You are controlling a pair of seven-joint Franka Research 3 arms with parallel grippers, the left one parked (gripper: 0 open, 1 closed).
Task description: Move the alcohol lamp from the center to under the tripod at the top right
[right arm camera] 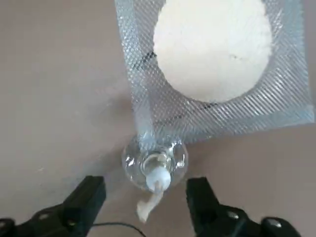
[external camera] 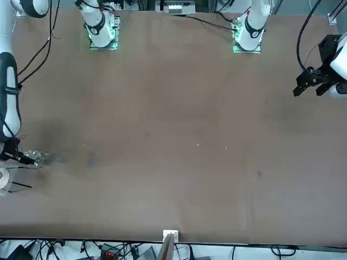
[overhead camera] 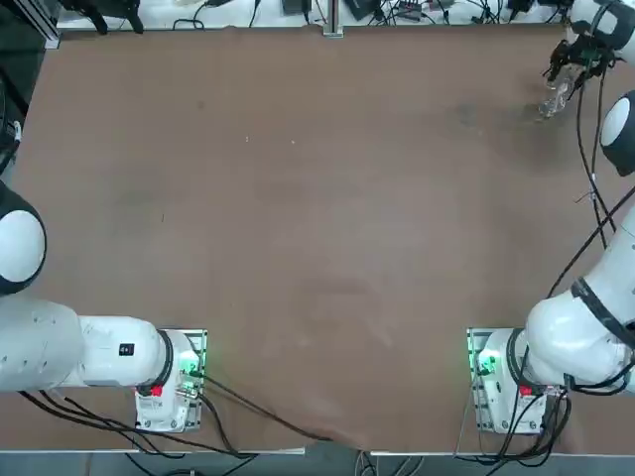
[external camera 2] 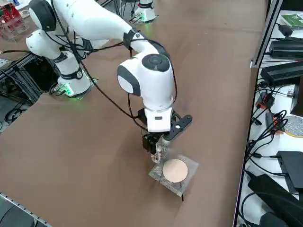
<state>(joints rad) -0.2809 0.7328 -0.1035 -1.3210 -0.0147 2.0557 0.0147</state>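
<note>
Most of it looks done: alcohol lamp (right arm camera: 154,168) sits at the tripod (right arm camera: 212,64) mesh's edge, only partly under; right gripper (right arm camera: 148,197) open, fingers apart beside it.

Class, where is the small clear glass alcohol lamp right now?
In the top view the clear glass alcohol lamp stands at the table's top right, at the edge of the grey mesh tripod, between the open right gripper's fingers.

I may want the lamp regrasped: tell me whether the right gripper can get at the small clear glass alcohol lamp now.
Probably yes: the right gripper is open just above the alcohol lamp, though the grey mesh tripod overlaps its far side.
</note>
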